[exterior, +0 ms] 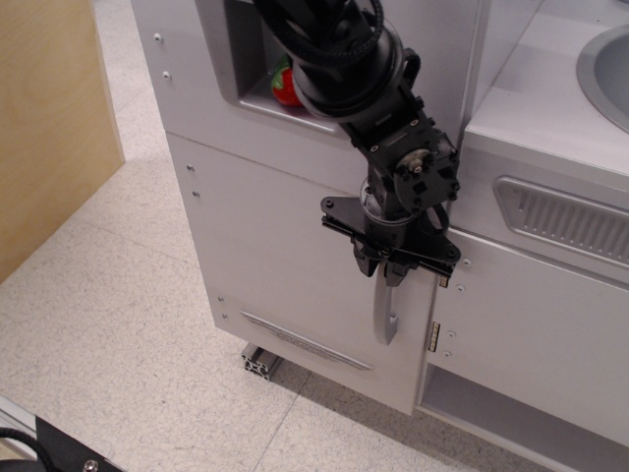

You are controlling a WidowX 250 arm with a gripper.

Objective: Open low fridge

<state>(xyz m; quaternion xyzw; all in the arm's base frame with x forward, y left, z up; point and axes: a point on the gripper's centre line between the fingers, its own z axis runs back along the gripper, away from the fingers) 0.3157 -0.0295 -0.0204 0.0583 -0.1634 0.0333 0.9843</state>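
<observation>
Gripping the upper part of the curved silver handle (384, 313), the hand (381, 273) has its fingers pinched narrowly around it, placed for a pull. Below the strawberry (286, 87) niche, the low fridge door (285, 256) looks unopened.

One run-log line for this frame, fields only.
gripper: fingers closed around top of fridge handle | low fridge door: shut | strawberry: in niche above
</observation>
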